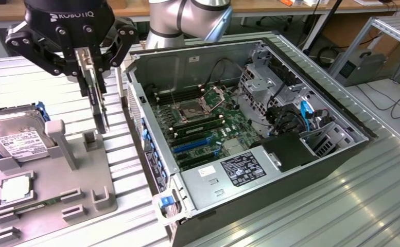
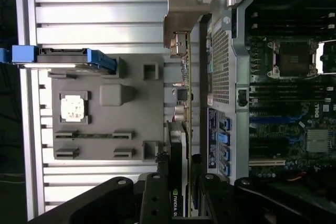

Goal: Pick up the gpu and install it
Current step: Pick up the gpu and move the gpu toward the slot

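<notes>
Between the claw's (image 1: pixel 90 69) fingers the gpu (image 1: pixel 101 110) hung upright, pinched by its upper edge. That edge was hidden in the grip, and the card showed edge-on, so its face was hard to make out. Below the claw lay a grey fixture tray (image 1: pixel 49 164) holding a hard drive (image 1: pixel 11 136) cut off at the exterior view's left, a square processor chip (image 1: pixel 16 188) and a thin memory stick (image 2: pixel 92 136). Beyond the claw, beside the tray, the open computer case (image 1: pixel 186 67) lay with its motherboard (image 1: pixel 200 128) bare inside.

Bright even light (glare on table (image 1: pixel 371 206))
</notes>
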Tool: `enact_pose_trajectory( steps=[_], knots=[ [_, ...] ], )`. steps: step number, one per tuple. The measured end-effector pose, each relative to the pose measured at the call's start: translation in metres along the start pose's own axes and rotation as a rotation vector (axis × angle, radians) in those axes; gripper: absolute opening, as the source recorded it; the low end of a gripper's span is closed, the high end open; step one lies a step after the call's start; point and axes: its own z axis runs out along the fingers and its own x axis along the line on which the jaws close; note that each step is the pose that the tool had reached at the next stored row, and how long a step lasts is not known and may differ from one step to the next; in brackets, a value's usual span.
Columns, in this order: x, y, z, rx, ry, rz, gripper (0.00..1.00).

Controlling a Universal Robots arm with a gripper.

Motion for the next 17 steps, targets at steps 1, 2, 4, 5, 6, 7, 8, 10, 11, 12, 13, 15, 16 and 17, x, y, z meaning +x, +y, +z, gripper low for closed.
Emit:
enact_pose_trajectory(
  steps=[1, 2, 4, 5, 6, 7, 8, 10, 11, 12, 13, 15, 16, 17],
  knots=[
    [-0.001, 0.0002, 0.0, 0.0, 0.0, 0.0, 0.27],
    [-0.003, 0.0003, 0.0001, 0.0, 0.0, 0.0, 0.27],
    [-0.005, 0.0006, 0.0001, 0.0, 0.0, 0.0, 0.27],
    [-0.006, 0.0008, 0.0002, 0.0, 0.0, 0.0, 0.27],
    [-0.007, 0.0009, 0.0002, 0.0, 0.0001, 0.0, 0.27],
    [-0.009, 0.001, 0.0002, 0.0, 0.0, 0.0, 0.27],
    [-0.01, 0.0011, 0.0002, 0.0, 0.0, 0.0, 0.27],
    [-0.012, 0.0013, 0.0003, 0.0, 0.0, 0.0, 0.27],
    [-0.013, 0.0015, 0.0003, 0.0, 0.0, 0.0, 0.27],
    [-0.014, 0.0016, 0.0003, 0.0, 0.0, 0.0, 0.27],
    [-0.015, 0.0017, 0.0004, 0.0, 0.0, 0.0, 0.27],
    [-0.019, 0.0021, 0.0005, -0.0001, 0.0, 0.0, 0.27],
    [-0.02, 0.0022, 0.0005, 0.0, 0.0, 0.0, 0.27],
    [-0.022, 0.0023, 0.0005, 0.0, 0.0, 0.0, 0.27]
  ],
)
